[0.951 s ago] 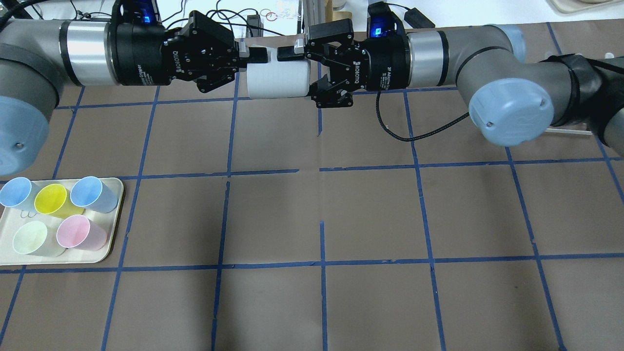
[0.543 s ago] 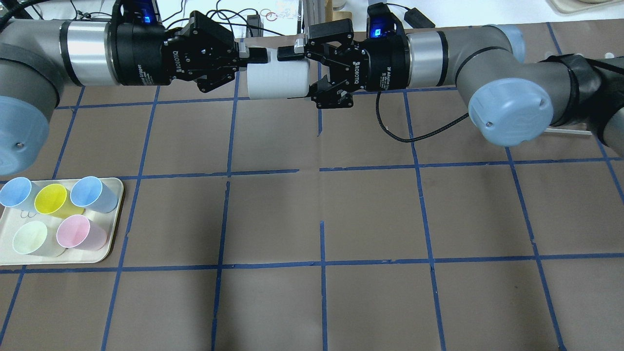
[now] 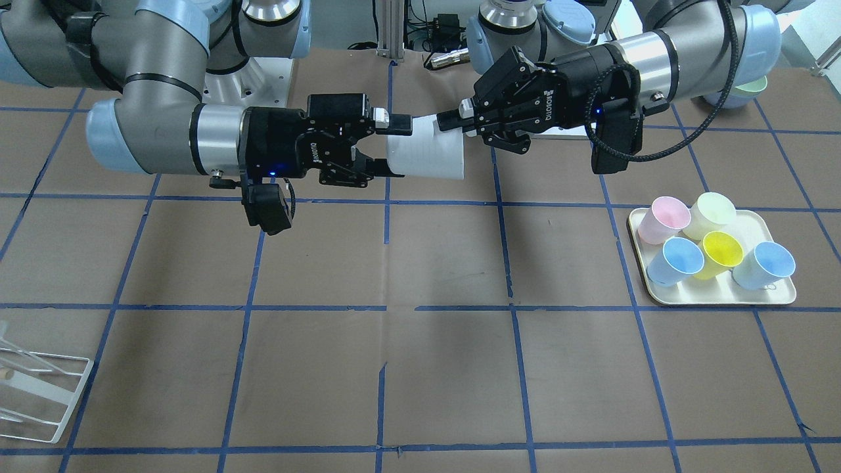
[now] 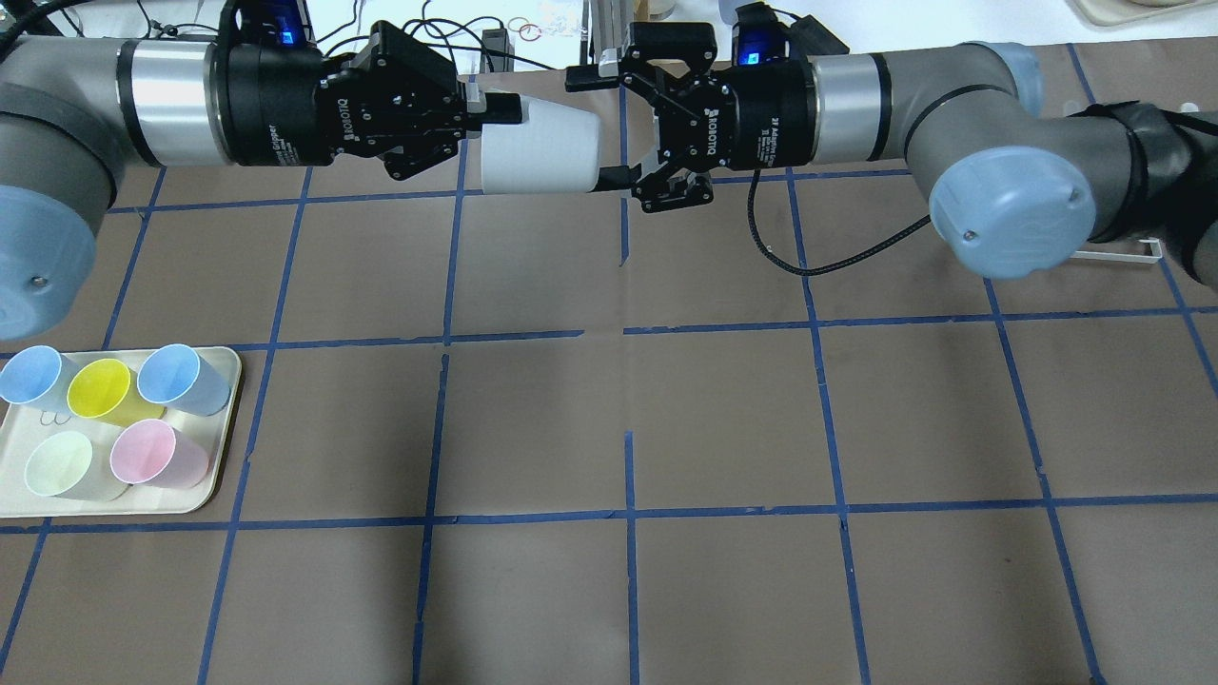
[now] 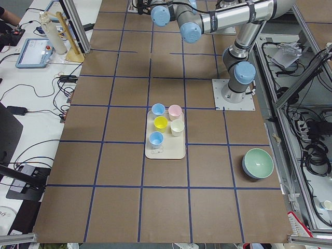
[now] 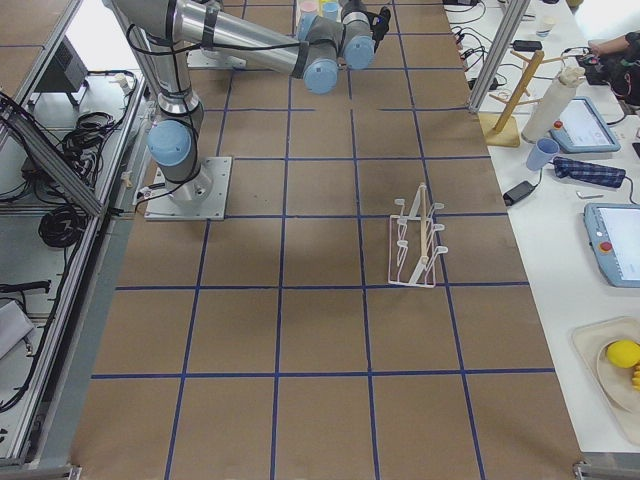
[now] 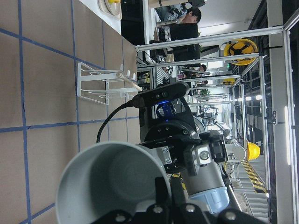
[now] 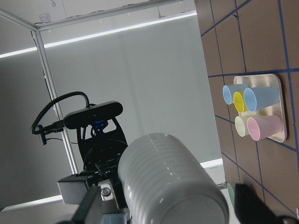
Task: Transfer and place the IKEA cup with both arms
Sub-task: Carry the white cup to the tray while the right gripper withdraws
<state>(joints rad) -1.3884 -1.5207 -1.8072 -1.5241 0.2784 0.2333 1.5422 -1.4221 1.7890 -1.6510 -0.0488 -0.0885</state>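
The pale grey IKEA cup (image 4: 538,152) lies level in the air over the far middle of the table; it also shows in the front view (image 3: 427,154). My left gripper (image 4: 495,119) is shut on its wide rim end, and the left wrist view looks into the cup's mouth (image 7: 112,182). My right gripper (image 4: 590,128) is open, its fingers spread on either side of the cup's narrow base end without pressing it. The right wrist view shows the ribbed base end (image 8: 168,186) with gaps between it and both fingers.
A cream tray (image 4: 226,428) at the near left holds two light-blue cups, a yellow one, a pink one and a pale green-cream one (image 4: 59,464). A white wire rack (image 3: 39,387) stands on my right side. A green bowl (image 5: 258,163) sits nearer than the tray.
My right gripper has opened off the cup and drawn back a little to the right. The cup stays in my left gripper, which has not moved.
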